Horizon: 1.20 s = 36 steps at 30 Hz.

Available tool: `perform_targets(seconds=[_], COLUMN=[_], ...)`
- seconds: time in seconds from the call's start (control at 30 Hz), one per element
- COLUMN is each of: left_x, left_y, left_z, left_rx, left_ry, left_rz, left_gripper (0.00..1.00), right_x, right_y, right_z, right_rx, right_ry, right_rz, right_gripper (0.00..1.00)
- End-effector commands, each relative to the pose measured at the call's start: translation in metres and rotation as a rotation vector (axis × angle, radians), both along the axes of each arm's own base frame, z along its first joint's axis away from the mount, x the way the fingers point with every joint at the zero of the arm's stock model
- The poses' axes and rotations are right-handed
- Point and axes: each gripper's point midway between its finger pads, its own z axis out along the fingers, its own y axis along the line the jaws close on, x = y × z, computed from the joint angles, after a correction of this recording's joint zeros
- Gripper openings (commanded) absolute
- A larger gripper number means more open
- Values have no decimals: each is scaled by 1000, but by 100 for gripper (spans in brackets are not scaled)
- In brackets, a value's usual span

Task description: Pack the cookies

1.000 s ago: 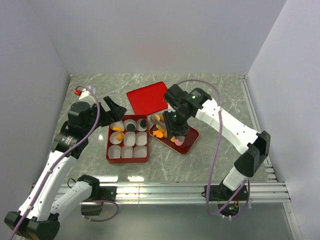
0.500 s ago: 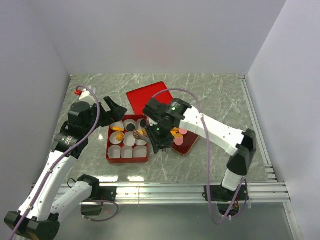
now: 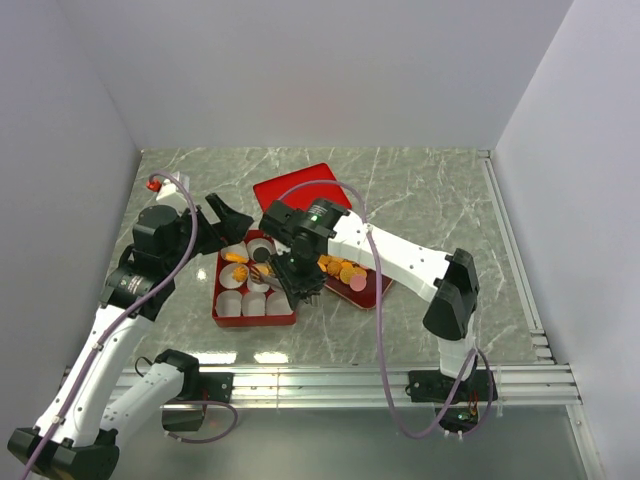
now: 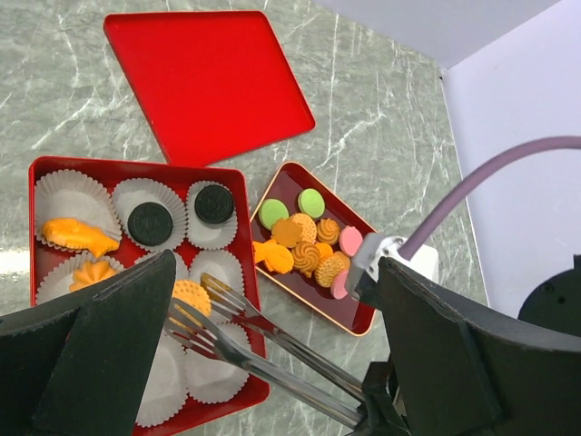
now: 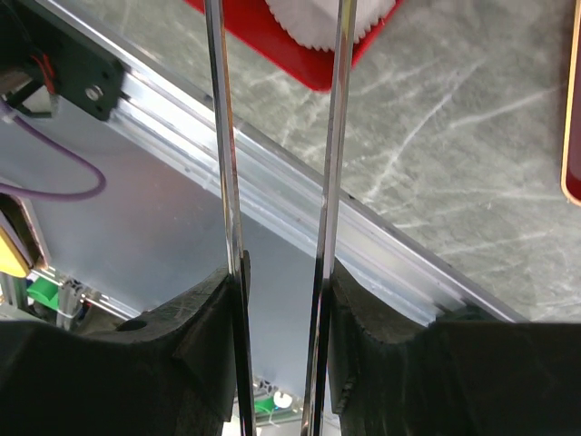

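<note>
Red square box (image 4: 136, 165) with white pleated paper cups (image 4: 68, 195) in its compartments sits lower left in our left wrist view, on the grey-green marble table (image 4: 381, 136). The flat red lid (image 4: 204, 82) lies apart from it, toward the top of the frame.

Most of the cookies (image 4: 309, 245) (orange swirls, two green discs, a couple of pink ones) are piled on a small red oblong tray (image 4: 359, 318) just right of the box. A few are already in cups:
- two black discs (image 4: 150, 222) side by side in the top row
- orange pieces in the cups on the left side

The right gripper (image 5: 281, 282) is clamped on a pair of silver metal tongs (image 4: 272, 341); its wrist view shows both tong arms squeezed between the black fingers. The tong tips hold one round orange cookie over the middle cup.

The left gripper (image 3: 228, 222) hangs above the upper left corner of the box in the top view, jaws spread wide with nothing between them.
</note>
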Motion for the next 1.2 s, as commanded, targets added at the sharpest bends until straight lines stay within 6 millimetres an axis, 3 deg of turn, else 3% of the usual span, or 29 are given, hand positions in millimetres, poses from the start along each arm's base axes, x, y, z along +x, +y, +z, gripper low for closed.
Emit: perform_targets(seconds=[0.0,0.3,0.7,1.17], left_x=[-2,-3,-5,-4], left_y=[-4,-3,-1,-2], left_z=[17,16,17,17], left_rx=[-27,-17,-13,-13], left_ry=[-52,-54,-58,-54], left_rz=[-18,-15,-8,-13], left_gripper=[99,99,99,99], right_x=[6,11,23,30], right_y=[10,9,20,12], right_z=[11,-3,-5,-10], right_rx=[32,-21,-28,-51], right_ry=[-33,-28,-46,-54], right_rz=[21,5,-4,-20], right_gripper=[30,34,42,52])
